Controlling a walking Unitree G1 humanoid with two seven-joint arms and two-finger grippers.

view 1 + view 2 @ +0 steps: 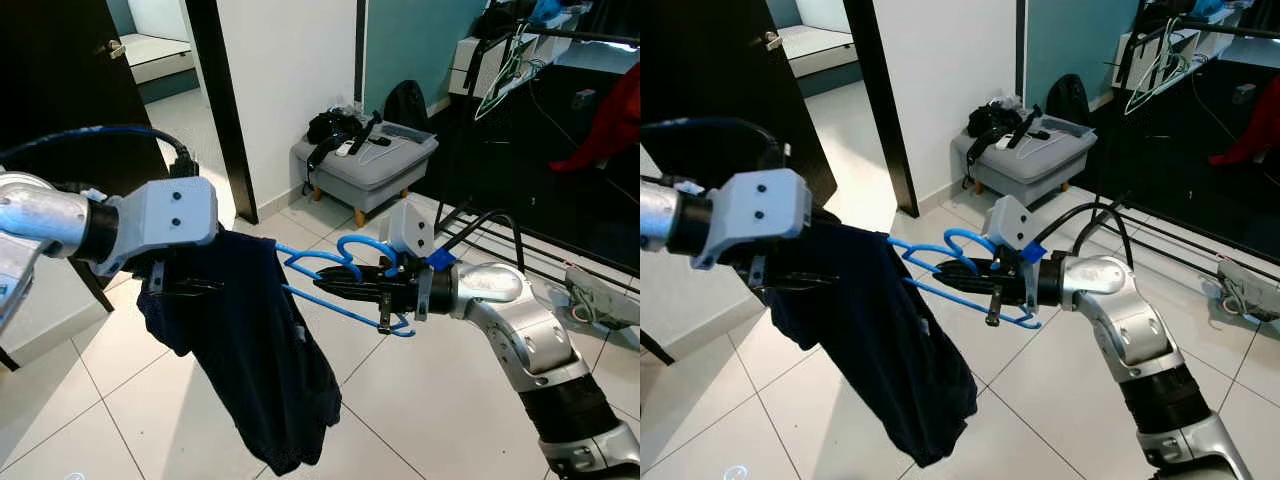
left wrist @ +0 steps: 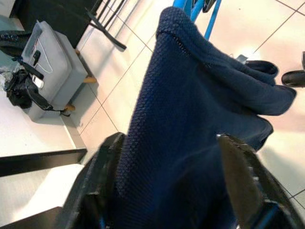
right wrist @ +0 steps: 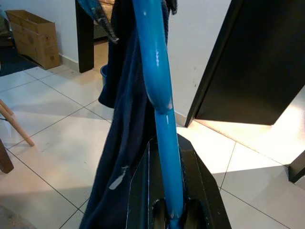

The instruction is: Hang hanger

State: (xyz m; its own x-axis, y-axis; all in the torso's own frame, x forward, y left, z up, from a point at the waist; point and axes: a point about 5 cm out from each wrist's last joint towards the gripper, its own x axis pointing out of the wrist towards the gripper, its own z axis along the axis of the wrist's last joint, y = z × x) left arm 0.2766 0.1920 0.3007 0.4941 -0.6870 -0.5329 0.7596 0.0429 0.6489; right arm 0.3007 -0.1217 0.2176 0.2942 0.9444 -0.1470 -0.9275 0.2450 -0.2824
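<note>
A dark navy garment (image 1: 260,370) hangs in front of me over the tiled floor. My left gripper (image 1: 185,285) is open around its upper edge; in the left wrist view the cloth (image 2: 200,119) bunches between the two black fingers (image 2: 95,186). A blue plastic hanger (image 1: 345,262) lies level, one arm reaching into the top of the garment. My right gripper (image 1: 335,287) is shut on the hanger near its hook; the right wrist view looks along the blue bar (image 3: 155,71) toward the cloth (image 3: 128,95).
A grey ottoman (image 1: 365,160) with a black bag and remotes stands by the white wall. A dark clothes rack (image 1: 520,60) with hangers and a red garment (image 1: 610,120) is at the back right, its legs (image 1: 480,230) on the floor. A dark door (image 1: 60,100) is on the left.
</note>
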